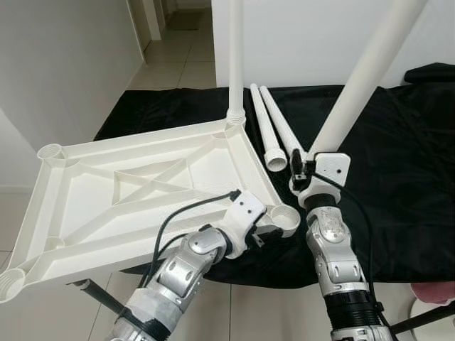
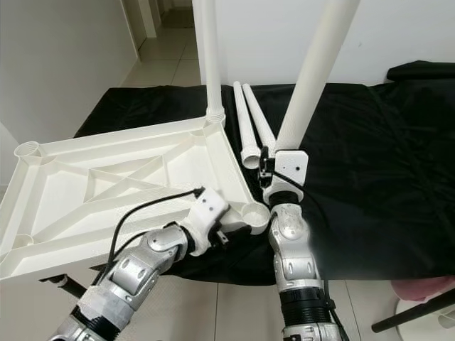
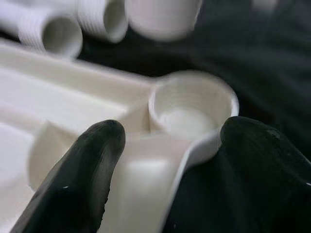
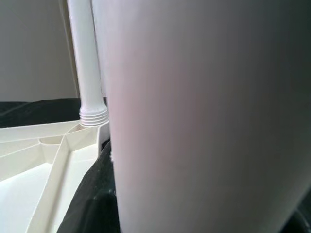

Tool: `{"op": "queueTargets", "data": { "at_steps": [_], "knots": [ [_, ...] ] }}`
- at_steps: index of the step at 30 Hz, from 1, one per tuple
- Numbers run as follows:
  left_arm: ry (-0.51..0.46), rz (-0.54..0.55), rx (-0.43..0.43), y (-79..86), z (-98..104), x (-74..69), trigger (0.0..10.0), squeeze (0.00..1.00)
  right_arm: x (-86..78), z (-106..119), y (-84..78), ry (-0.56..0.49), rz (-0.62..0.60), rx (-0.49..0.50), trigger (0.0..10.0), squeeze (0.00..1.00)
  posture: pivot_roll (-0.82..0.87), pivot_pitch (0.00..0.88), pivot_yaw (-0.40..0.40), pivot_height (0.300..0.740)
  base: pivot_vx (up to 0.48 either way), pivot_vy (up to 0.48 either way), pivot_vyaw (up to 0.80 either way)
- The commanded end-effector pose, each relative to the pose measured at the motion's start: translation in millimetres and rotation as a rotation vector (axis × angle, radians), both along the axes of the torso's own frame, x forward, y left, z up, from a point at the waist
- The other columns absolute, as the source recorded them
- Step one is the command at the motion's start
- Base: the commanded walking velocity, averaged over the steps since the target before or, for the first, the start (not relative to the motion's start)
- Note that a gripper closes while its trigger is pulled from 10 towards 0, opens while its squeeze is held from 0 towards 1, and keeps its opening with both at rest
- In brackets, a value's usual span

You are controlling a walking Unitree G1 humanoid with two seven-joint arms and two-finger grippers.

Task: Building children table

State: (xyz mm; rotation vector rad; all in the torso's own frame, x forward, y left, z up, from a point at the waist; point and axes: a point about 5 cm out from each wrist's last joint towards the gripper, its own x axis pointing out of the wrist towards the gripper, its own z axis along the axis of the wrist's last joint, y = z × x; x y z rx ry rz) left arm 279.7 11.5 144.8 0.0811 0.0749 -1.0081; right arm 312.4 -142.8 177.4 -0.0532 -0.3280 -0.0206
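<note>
The white plastic tabletop (image 1: 142,192) lies upside down, ribs up, partly on the black cloth. One white leg (image 1: 236,57) stands upright in its far right corner. My left gripper (image 1: 259,231) is open around the tabletop's rim beside the near right corner socket (image 1: 286,219); in the left wrist view a black finger (image 3: 82,170) sits on each side of the rim by that socket (image 3: 192,104). My right gripper (image 1: 307,165) is shut on a second leg (image 1: 370,71), held tilted, its lower end just above and right of the socket. That leg (image 4: 204,121) looms close in the right wrist view.
Two loose legs (image 1: 274,128) lie side by side on the black cloth (image 1: 398,177) behind the socket. A dark bundle (image 1: 434,71) rests at the cloth's far right. A tiled hallway (image 1: 178,57) opens at the back left. A pink object (image 1: 434,291) is on the floor at lower right.
</note>
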Motion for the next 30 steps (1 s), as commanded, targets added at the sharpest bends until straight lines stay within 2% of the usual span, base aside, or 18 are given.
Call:
{"op": "queueTargets", "data": {
  "at_steps": [1, 5, 6, 11, 14, 16, 18, 21, 26, 27, 30],
  "knots": [
    [0.035, -0.013, -0.044, 7.9, 2, -1.6, 10.0, 0.00, -1.3, -4, 5.7, 0.008, 0.047, 0.015, 10.0, 0.00, 0.03, 0.043, 0.065, 0.740, 0.000, 0.000, 0.00],
    [0.032, 0.003, -0.077, 17.3, 1, -3.9, 10.0, 0.00, -4.6, -7, 9.6, 0.019, 0.110, 0.043, 10.0, 0.00, 0.02, 0.044, 0.060, 0.740, 0.000, 0.000, 0.00],
    [0.024, 0.013, -0.104, 26.5, 3, -6.9, 10.0, 0.00, -7.1, -4, 11.6, 0.014, 0.148, 0.059, 10.0, 0.00, 0.02, 0.047, 0.056, 0.740, 0.000, 0.000, 0.00],
    [0.021, 0.009, -0.140, 35.8, 8, -11.6, 10.0, 0.00, -8.2, -6, 10.0, 0.031, 0.141, 0.061, 10.0, 0.00, 0.02, 0.050, 0.049, 0.740, 0.000, 0.000, 0.00],
    [0.012, 0.024, -0.126, 41.9, 10, -13.8, 10.0, 0.00, -10.4, -10, 8.0, 0.054, 0.131, 0.066, 10.0, 0.00, 0.02, 0.048, 0.042, 0.740, 0.000, 0.000, 0.00],
    [0.008, 0.063, -0.073, 47.2, 6, -12.8, 10.0, 0.00, -14.5, -14, 8.1, 0.070, 0.136, 0.060, 10.0, 0.00, 0.02, 0.045, 0.037, 0.740, 0.000, 0.000, 0.00],
    [0.008, 0.063, -0.073, 47.2, 6, -12.8, 10.0, 0.00, -14.5, -14, 8.1, 0.070, 0.136, 0.060, 10.0, 0.00, 0.02, 0.045, 0.037, 0.740, 0.000, 0.000, 0.00],
    [-0.020, 0.084, -0.035, 55.1, 6, -16.0, 10.0, 0.00, -23.3, -20, 7.8, 0.090, 0.152, 0.054, 10.0, 0.00, 0.02, 0.037, 0.025, 0.740, 0.000, 0.000, 0.00],
    [-0.058, 0.086, -0.009, 60.2, 6, -19.3, 10.0, 0.00, -27.2, -23, 8.0, 0.098, 0.170, 0.043, 10.0, 0.00, 0.02, 0.033, 0.019, 0.740, 0.000, 0.000, 0.00],
    [-0.070, 0.068, 0.004, 64.4, 5, -22.8, 10.0, 0.00, -30.8, -25, 10.1, 0.101, 0.205, 0.023, 10.0, 0.00, 0.02, 0.029, 0.017, 0.740, 0.000, 0.000, 0.00],
    [-0.057, 0.055, -0.001, 65.4, 4, -24.4, 10.0, 0.00, -31.9, -25, 10.7, 0.103, 0.214, 0.013, 10.0, 0.00, 0.02, 0.029, 0.017, 0.740, 0.000, 0.000, 0.00]
  ]
}}
